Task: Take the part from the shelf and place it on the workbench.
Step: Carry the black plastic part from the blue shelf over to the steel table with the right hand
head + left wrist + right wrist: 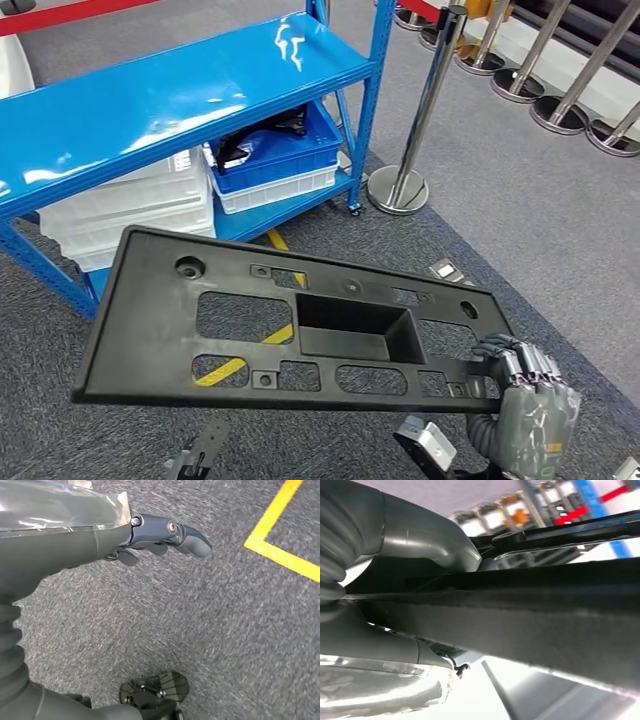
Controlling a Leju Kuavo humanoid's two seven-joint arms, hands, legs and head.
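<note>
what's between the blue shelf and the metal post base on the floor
Bare grey carpet, seen in the head view: nothing lies between the blue shelf leg and the round post base.

Matt black plastic part (151, 330), glossy blue shelf (151, 95)

Matte black part (151, 330) in my grey right hand (528, 400), yellow floor line (226, 368) showing through its cutouts beyond my fingers, glossy blue shelf (189, 85), white bins (128, 215), blue crate (283, 155) holding perhaps black pieces, speckled grey carpet (528, 220), grey left hand (166, 532)
</note>
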